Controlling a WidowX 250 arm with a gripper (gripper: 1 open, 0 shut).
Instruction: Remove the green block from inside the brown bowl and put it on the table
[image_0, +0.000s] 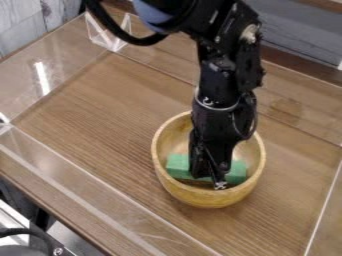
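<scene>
Brightly green, the rectangular block (178, 167) sits beneath the fingers (214, 180).

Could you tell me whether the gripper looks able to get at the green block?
Probably yes: the gripper already reaches down inside the brown bowl, its fingers at the green block.
</scene>
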